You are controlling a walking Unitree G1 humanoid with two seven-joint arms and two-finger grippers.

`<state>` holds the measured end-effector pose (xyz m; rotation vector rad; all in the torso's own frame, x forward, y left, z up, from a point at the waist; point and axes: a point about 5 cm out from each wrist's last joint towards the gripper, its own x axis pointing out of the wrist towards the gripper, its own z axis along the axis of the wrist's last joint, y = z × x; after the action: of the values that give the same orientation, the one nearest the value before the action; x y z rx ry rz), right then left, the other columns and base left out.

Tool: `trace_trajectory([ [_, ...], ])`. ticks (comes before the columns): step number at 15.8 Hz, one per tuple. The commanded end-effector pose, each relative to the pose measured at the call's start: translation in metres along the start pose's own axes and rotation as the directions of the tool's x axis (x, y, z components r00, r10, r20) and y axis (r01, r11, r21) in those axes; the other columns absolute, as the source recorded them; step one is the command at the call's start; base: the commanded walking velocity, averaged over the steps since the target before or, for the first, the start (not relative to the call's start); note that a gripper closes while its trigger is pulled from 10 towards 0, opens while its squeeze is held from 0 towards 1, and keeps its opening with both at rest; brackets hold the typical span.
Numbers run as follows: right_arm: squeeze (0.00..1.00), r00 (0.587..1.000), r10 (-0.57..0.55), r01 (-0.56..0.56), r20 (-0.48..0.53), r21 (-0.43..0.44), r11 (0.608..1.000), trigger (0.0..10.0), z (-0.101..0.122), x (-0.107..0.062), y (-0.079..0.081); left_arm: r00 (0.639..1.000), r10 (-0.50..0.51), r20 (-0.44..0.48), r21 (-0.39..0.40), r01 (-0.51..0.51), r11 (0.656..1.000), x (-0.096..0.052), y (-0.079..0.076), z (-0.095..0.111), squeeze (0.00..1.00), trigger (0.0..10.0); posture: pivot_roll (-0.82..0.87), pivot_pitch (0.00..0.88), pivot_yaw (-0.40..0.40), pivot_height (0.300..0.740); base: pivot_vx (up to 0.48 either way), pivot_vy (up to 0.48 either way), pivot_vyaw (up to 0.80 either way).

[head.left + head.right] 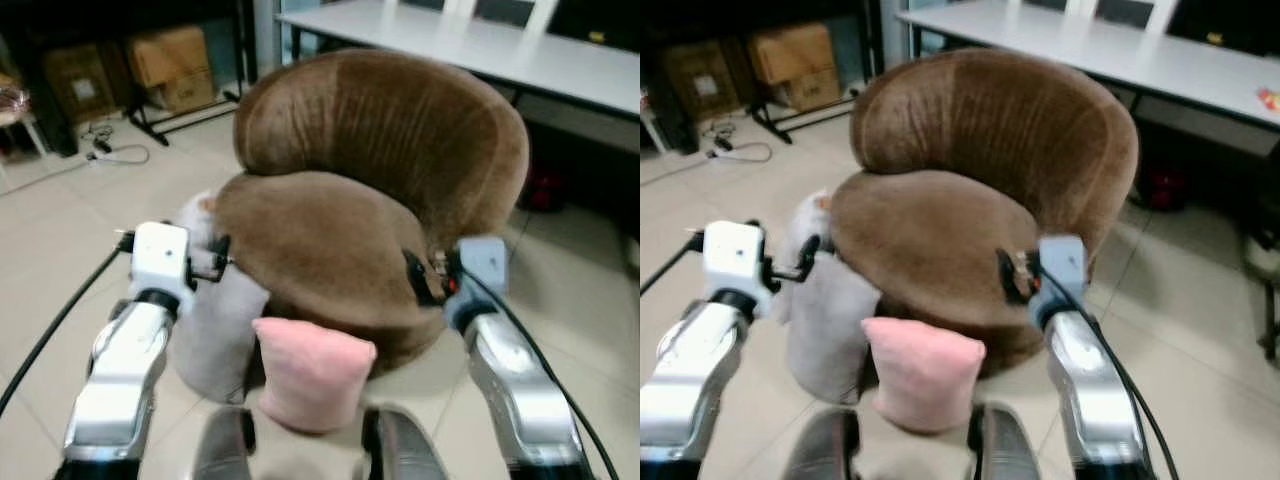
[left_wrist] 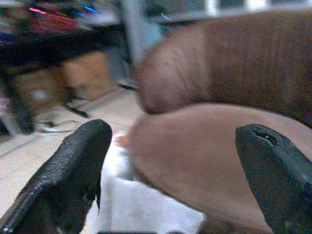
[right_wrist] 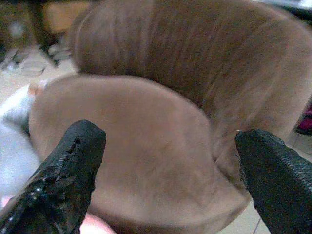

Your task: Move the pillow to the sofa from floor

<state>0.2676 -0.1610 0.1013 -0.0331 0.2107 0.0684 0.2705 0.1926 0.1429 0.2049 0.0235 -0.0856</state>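
Note:
A pink pillow [image 1: 312,372] stands on the tiled floor, leaning against the front of the round brown sofa chair [image 1: 380,150]. To its left a larger light grey cushion [image 1: 215,325] also leans on the sofa. My left gripper [image 1: 215,258] hangs open above the grey cushion, at the left edge of the seat [image 2: 195,156]. On the other side, my right gripper [image 1: 425,275] is open at the seat's right front edge, above and to the right of the pink pillow. Both wrist views show wide-spread fingertips [image 3: 63,170] with nothing between them.
A long white table [image 1: 480,45] runs behind the sofa. Cardboard boxes [image 1: 170,60] and cables [image 1: 110,150] lie at the back left. A red object [image 1: 545,190] sits under the table. Open tiled floor lies left and right of the sofa.

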Motion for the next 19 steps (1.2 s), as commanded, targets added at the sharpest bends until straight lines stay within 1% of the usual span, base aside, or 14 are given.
trace_trajectory([
  [1, 0.00, 0.999, 0.016, -0.016, 0.031, -0.011, 1.000, 10.0, 0.0087, 0.0045, 0.0040, 0.999, 0.019, -0.032, -0.001, -0.019, 1.000, -0.0038, 0.0026, -0.0082, 0.00, 10.0, -0.08, 0.000, -0.032, 0.570, 0.000, 0.000, 0.00],
  [2, 0.00, 0.999, 0.015, -0.014, 0.032, -0.016, 1.000, 10.0, 0.0088, 0.0045, 0.0040, 0.999, 0.020, -0.031, -0.002, -0.020, 1.000, -0.0040, 0.0025, -0.0083, 0.00, 10.0, -0.08, 0.000, -0.034, 0.560, 0.000, 0.000, 0.00],
  [7, 0.00, 1.000, 0.013, -0.012, 0.026, -0.034, 0.999, 10.0, 0.0076, 0.0057, 0.0030, 1.000, 0.009, -0.024, -0.027, -0.010, 1.000, -0.0050, 0.0012, -0.0090, 0.00, 10.0, -0.07, 0.000, -0.043, 0.560, 0.000, 0.000, 0.00],
  [9, 0.00, 1.000, 0.007, -0.006, 0.023, -0.044, 0.999, 10.0, 0.0068, 0.0067, 0.0025, 1.000, 0.004, -0.022, -0.035, -0.004, 0.999, -0.0058, 0.0004, -0.0093, 0.00, 10.0, -0.07, 0.000, -0.046, 0.560, 0.291, 0.000, 0.00],
  [12, 0.00, 1.000, -0.029, 0.029, 0.002, -0.128, 0.991, 10.0, 0.0043, 0.0087, -0.0003, 1.000, 0.005, -0.020, -0.036, -0.006, 0.999, -0.0063, 0.0002, -0.0096, 0.00, 10.0, -0.07, 0.000, -0.048, 0.560, 0.355, 0.000, 0.00],
  [14, 0.00, 1.000, -0.011, 0.012, 0.003, -0.152, 0.988, 10.0, 0.0051, 0.0096, 0.0010, 1.000, 0.005, -0.020, -0.035, -0.006, 0.999, -0.0066, -0.0001, -0.0096, 0.00, 10.0, -0.07, 0.000, -0.048, 0.560, 0.356, 0.000, 0.80],
  [15, 0.00, 1.000, -0.009, 0.009, 0.003, -0.133, 0.991, 10.0, 0.0047, 0.0095, 0.0017, 1.000, 0.004, -0.021, -0.035, -0.005, 0.999, -0.0066, -0.0002, -0.0098, 0.00, 10.0, -0.07, 0.000, -0.049, 0.560, 0.356, 0.000, 0.80],
  [16, 0.00, 1.000, 0.000, 0.000, 0.001, -0.128, 0.992, 10.0, 0.0041, 0.0094, 0.0030, 1.000, 0.005, -0.022, -0.035, -0.005, 0.999, -0.0064, -0.0001, -0.0101, 0.00, 10.0, -0.07, 0.000, -0.049, 0.560, 0.356, 0.000, 0.00],
  [19, 0.00, 1.000, 0.006, -0.008, -0.010, -0.153, 0.988, 10.0, 0.0010, 0.0083, 0.0036, 1.000, 0.003, -0.023, -0.033, -0.004, 0.999, -0.0059, -0.0003, -0.0098, 0.00, 10.0, -0.07, 0.000, -0.047, 0.560, 0.352, 0.000, 0.00],
])
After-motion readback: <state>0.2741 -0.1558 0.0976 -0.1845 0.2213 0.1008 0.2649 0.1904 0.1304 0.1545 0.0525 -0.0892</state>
